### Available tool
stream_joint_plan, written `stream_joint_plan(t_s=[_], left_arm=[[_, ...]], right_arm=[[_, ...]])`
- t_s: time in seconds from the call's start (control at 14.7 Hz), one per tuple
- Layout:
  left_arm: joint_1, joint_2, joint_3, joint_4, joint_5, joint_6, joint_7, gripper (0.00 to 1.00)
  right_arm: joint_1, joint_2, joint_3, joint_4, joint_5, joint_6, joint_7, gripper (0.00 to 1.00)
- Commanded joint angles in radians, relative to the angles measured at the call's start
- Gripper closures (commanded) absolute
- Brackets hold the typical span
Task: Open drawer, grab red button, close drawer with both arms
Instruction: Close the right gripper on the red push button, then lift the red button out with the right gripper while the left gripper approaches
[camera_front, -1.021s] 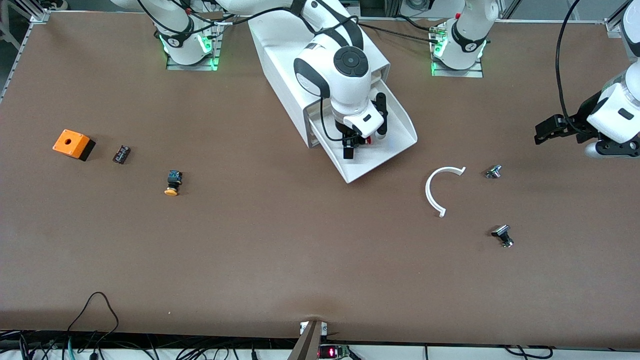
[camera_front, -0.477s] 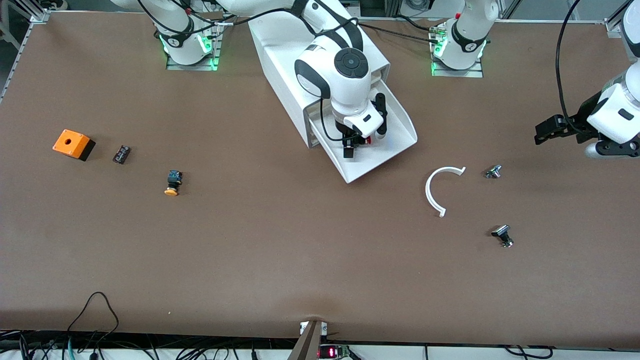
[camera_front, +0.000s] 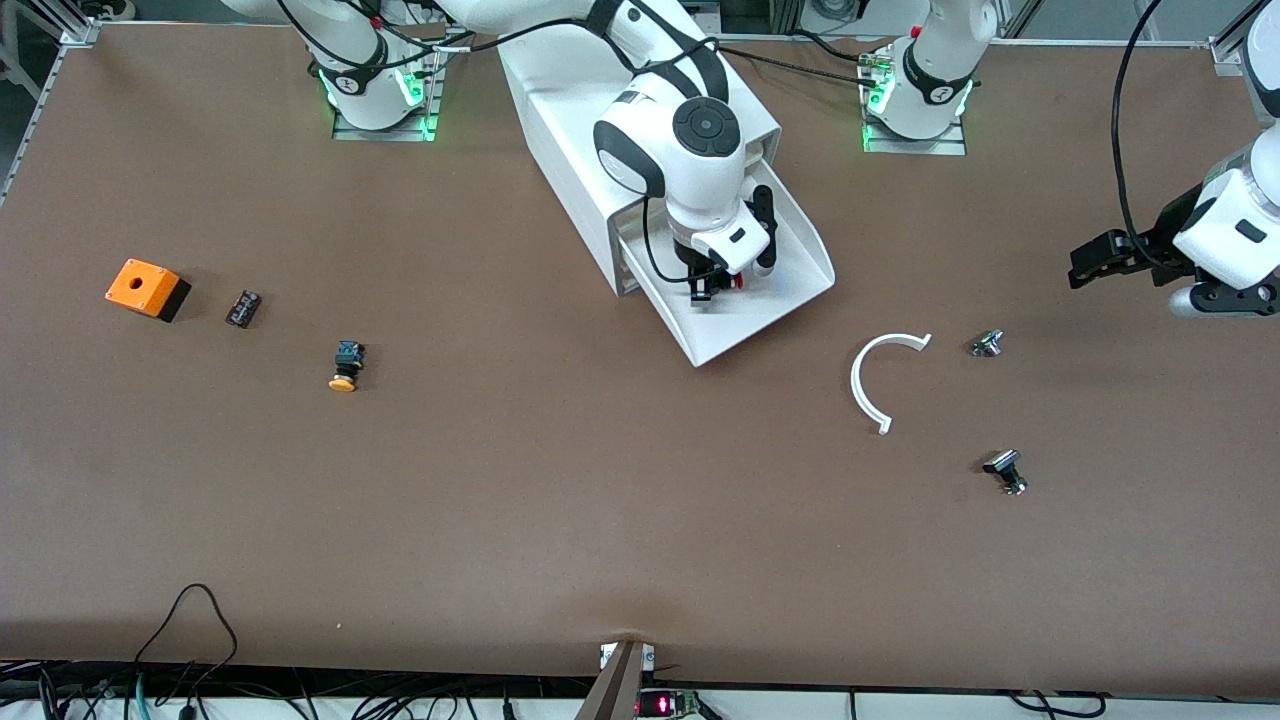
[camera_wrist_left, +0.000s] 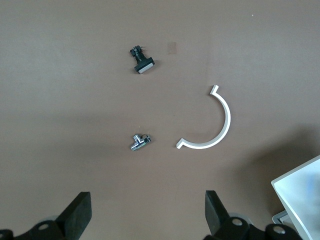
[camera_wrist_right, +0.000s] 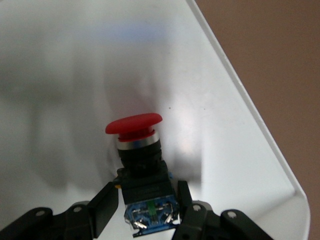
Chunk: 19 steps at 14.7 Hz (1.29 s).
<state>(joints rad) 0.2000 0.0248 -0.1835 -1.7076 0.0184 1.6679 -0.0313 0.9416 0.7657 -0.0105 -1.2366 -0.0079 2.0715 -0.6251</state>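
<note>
Right tool (camera_front: 712, 287) has crept toward cabinet, closing on button (camera_wrist_right: 141, 160) in open drawer (camera_front: 790, 300). We judge button light, rigid; grip black body. Left tool (camera_wrist_left: 147, 212) spread, waits above worktop (camera_front: 560, 500).

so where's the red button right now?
The button is in the open drawer, between the right gripper's closing fingers; the front view shows only a red speck under that wrist. The left gripper waits open over the table's left-arm end.

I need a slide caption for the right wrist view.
Right gripper closing on the red button above the open drawer.
</note>
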Motion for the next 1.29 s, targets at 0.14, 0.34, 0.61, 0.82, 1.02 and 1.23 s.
stream_joint_plan(t_s=[0.14, 0.34, 0.61, 0.82, 1.02, 1.23], left_arm=[[-0.008, 0.027, 0.007, 0.052, -0.014, -0.034, -0.001, 0.00], [-0.010, 0.026, 0.007, 0.054, -0.015, -0.034, -0.005, 0.00], [-0.013, 0.026, -0.007, 0.060, -0.011, -0.043, 0.001, 0.00], [-0.016, 0.085, -0.016, 0.045, -0.009, -0.047, 0.010, 0.00], [-0.019, 0.121, -0.030, -0.001, -0.040, -0.039, 0.013, 0.00], [-0.059, 0.171, -0.042, -0.050, -0.100, 0.121, -0.112, 0.00]], right_arm=[[0.003, -0.011, 0.001, 0.006, -0.014, 0.013, 0.034, 0.60], [0.005, -0.054, -0.003, 0.006, -0.014, 0.002, 0.048, 0.67], [0.005, -0.133, -0.035, -0.003, -0.012, 0.001, 0.157, 0.71], [-0.030, -0.201, -0.083, -0.042, -0.011, 0.002, 0.284, 0.71], [-0.133, -0.275, -0.114, -0.127, -0.004, 0.009, 0.341, 0.71], [-0.269, -0.371, -0.115, -0.292, -0.004, 0.010, 0.515, 0.71]])
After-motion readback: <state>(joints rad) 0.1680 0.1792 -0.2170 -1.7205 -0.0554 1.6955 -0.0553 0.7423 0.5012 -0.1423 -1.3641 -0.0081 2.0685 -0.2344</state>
